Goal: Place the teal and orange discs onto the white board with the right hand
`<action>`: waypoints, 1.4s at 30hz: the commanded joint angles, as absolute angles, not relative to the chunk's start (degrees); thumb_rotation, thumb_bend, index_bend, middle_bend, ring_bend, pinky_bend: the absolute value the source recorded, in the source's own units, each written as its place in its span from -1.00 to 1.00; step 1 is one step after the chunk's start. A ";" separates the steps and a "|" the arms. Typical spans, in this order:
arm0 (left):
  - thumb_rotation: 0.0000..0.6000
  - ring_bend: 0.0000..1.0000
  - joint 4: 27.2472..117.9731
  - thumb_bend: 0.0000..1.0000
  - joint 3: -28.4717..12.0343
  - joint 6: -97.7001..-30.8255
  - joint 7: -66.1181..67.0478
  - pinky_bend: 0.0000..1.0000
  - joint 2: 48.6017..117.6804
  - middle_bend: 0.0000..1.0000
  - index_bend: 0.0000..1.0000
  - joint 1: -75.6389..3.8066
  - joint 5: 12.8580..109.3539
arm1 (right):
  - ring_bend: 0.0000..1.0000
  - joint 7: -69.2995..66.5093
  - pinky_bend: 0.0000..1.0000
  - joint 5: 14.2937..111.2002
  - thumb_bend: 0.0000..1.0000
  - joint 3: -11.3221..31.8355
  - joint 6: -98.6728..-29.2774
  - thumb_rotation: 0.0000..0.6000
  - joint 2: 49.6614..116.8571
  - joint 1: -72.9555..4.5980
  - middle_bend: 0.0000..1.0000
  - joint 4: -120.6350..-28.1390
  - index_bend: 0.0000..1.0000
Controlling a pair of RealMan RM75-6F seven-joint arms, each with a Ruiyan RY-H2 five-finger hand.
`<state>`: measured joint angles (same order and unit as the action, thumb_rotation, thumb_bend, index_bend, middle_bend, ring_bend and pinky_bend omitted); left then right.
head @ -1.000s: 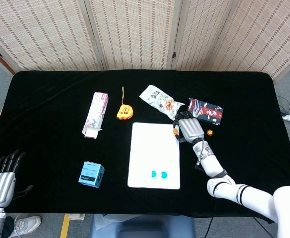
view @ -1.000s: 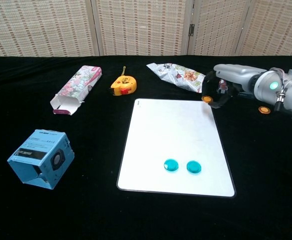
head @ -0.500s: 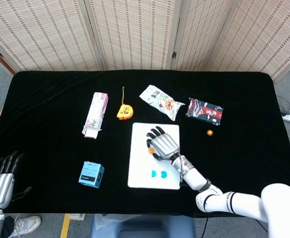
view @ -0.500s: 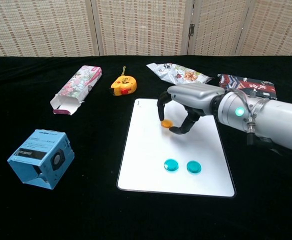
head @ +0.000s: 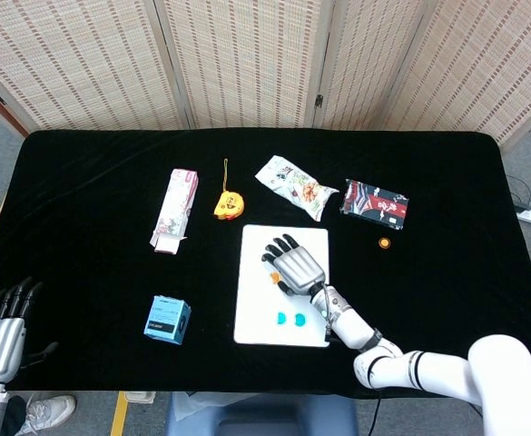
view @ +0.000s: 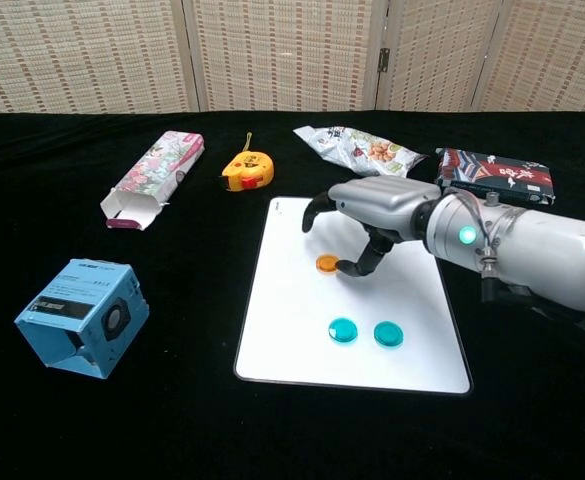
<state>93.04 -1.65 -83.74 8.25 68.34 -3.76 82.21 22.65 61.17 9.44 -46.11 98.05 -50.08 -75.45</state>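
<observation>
Right hand (view: pixel 367 215) released, fingers spread over orange disc (view: pixel 327 264) on white board (view: pixel 302 330). We judge discs thin, light, slippery: pinch the rim.

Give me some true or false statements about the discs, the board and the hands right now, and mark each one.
1. Two teal discs lie on the white board. True.
2. The right hand grips an orange disc. False: that disc lies on the board, beside the fingers.
3. Another orange disc lies on the black table, off the board. True.
4. The left hand holds the blue box. False: it holds nothing, and the box sits apart from it.
</observation>
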 commanded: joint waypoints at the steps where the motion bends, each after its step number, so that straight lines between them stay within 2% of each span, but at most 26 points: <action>1: 1.00 -0.99 92.98 -0.62 -1.64 -83.74 8.12 -1.00 68.34 -1.00 -0.97 -3.77 82.28 | -0.89 22.24 -1.00 61.23 -0.11 9.43 -47.07 1.00 97.22 -49.44 -0.69 -76.23 -0.63; 4: 1.00 -0.99 92.76 -0.62 -1.66 -83.90 7.63 -1.00 68.32 -1.00 -0.97 -3.68 82.35 | -0.89 20.88 -1.00 61.17 -0.12 9.89 -50.10 1.00 95.28 -47.46 -0.69 -77.41 -0.62; 8: 1.00 -0.99 92.28 -0.62 -1.69 -83.72 7.15 -1.00 68.42 -1.00 -0.97 -3.71 82.28 | -0.88 19.63 -1.00 59.44 -0.12 10.00 -53.50 1.00 91.33 -43.93 -0.68 -77.72 -0.42; 11: 1.00 -0.99 92.16 -0.62 -1.65 -83.73 6.95 -1.00 68.72 -1.00 -0.97 -3.86 82.75 | -0.88 18.91 -1.00 58.03 -0.11 9.46 -54.34 1.00 88.67 -41.69 -0.68 -77.24 -0.33; 17: 1.00 -0.99 92.25 -0.62 -1.59 -83.71 7.09 -1.00 68.96 -1.00 -0.97 -4.09 83.30 | -0.87 16.69 -1.00 56.10 -0.11 8.50 -54.35 1.00 86.17 -38.32 -0.68 -74.46 -0.29; 33: 1.00 -0.99 93.36 -0.62 -1.63 -83.90 8.15 -1.00 68.51 -1.00 -0.97 -4.15 83.43 | -0.88 13.08 -1.00 54.22 -0.11 9.00 -48.33 1.00 90.31 -37.13 -0.67 -60.16 -0.25; 42: 1.00 -0.99 93.64 -0.62 -1.64 -83.64 8.56 -1.00 68.37 -1.00 -0.97 -4.19 83.03 | -0.88 12.86 -1.00 54.14 -0.11 10.07 -45.99 1.00 92.61 -37.81 -0.67 -55.55 -0.24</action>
